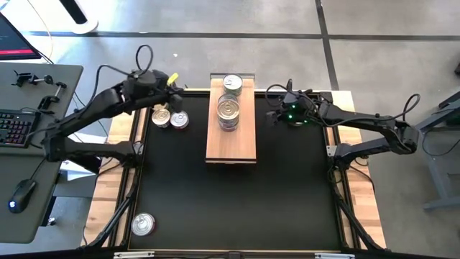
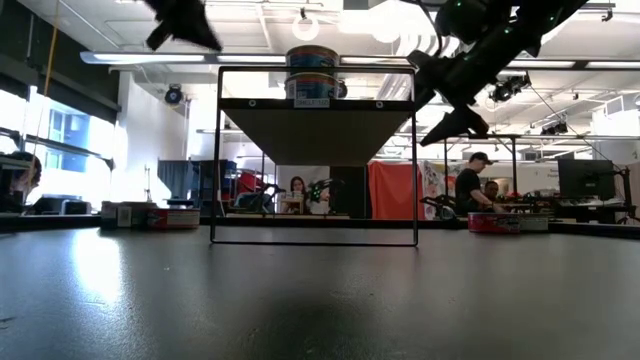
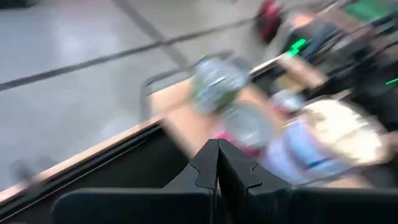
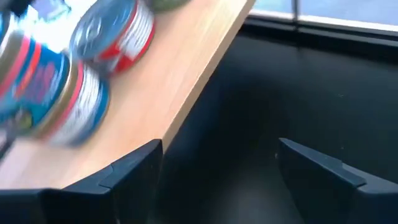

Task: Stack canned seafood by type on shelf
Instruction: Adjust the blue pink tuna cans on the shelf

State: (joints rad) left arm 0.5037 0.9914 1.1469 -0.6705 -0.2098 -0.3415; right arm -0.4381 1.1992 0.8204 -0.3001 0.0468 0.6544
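The shelf (image 1: 231, 140) is a light-wood plank on a black wire frame (image 2: 314, 150), standing at the far middle of the black mat. On it stand one tin (image 1: 232, 83) at the far end and a stack of tins (image 1: 228, 111) nearer. The right wrist view shows a red-labelled tin (image 4: 115, 31) and a blue-labelled stack (image 4: 43, 93). Two tins (image 1: 169, 119) lie on the mat left of the shelf, and one tin (image 1: 143, 224) lies at the near left. My left gripper (image 1: 176, 88) hovers shut above those two. My right gripper (image 1: 275, 114) hangs open just right of the shelf, holding nothing.
A desk with a keyboard (image 1: 14, 128) and a mouse (image 1: 21, 193) stands left of the table. Pale wooden table edges (image 1: 359, 208) flank the mat. People (image 2: 470, 185) and benches show in the room beyond. The near half of the mat (image 1: 237, 208) holds only the one tin.
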